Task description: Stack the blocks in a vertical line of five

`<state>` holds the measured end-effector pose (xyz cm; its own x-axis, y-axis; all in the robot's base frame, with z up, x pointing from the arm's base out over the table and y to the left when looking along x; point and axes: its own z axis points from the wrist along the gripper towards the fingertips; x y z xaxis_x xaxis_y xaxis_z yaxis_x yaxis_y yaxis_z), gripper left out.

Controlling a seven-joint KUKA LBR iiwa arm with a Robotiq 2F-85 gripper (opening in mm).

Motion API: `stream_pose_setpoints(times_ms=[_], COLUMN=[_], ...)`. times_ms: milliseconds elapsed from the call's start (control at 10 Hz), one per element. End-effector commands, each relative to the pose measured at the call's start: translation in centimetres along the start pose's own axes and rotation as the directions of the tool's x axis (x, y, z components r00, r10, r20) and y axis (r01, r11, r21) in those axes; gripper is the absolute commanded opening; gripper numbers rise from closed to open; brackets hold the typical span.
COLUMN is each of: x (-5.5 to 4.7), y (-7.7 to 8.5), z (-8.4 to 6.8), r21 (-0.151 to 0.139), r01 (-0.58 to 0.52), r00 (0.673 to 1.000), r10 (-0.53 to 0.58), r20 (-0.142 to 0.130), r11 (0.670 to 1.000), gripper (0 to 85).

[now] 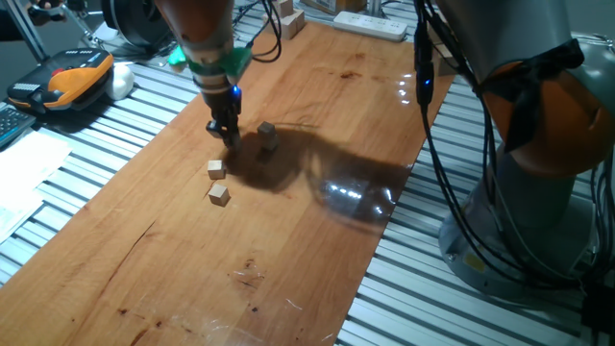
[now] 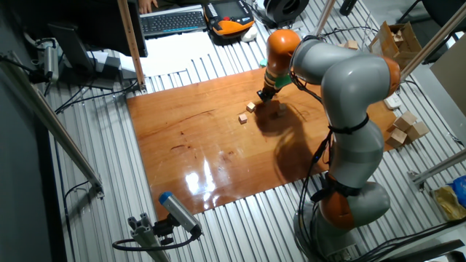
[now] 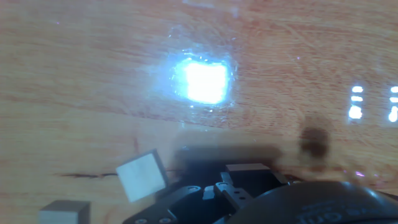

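Observation:
My gripper (image 1: 228,135) stands low over the wooden table, fingertips near the surface; it also shows in the other fixed view (image 2: 263,94). Its fingers look close together, and in the hand view a small grey-shadowed cube (image 3: 249,169) seems to sit between them. Two tiny tan blocks (image 1: 216,169) (image 1: 219,194) lie just in front of the gripper, apart from each other. They show in the hand view as pale cubes (image 3: 142,175) (image 3: 62,213). A further block (image 1: 267,135) sits in the arm's shadow to the gripper's right; I cannot tell if it is one cube or two.
The wooden board (image 1: 288,250) lies on a slatted metal table. Larger pale wooden blocks (image 2: 404,127) lie off the board beside the robot base (image 2: 349,204). A keyboard (image 2: 175,20) and an orange device (image 1: 82,72) lie beyond the board's far edge.

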<state>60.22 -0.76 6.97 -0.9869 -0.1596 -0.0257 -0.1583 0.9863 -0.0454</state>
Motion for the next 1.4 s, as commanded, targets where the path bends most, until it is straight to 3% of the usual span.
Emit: stream_pose_setpoints(times_ms=[0, 300, 500, 700, 1300], x=[0.0, 0.2, 0.7, 1.4, 2.9], y=[-0.1, -0.5, -0.5, -0.9, -2.2], z=[-0.9, -4.4, -5.6, -6.2, -6.3], r21=[-0.003, -0.009, -0.004, -0.031, -0.039], r01=[-0.01, -0.02, -0.036, -0.059, -0.215], r00=[1.0, 1.0, 0.999, 0.998, 0.977], r10=[0.01, 0.02, 0.036, 0.059, 0.215], r20=[0.005, -0.002, 0.008, 0.015, -0.002], r11=[1.0, 1.0, 0.999, 0.998, 0.976], gripper=[0.0, 0.0, 0.0, 0.0, 0.0])
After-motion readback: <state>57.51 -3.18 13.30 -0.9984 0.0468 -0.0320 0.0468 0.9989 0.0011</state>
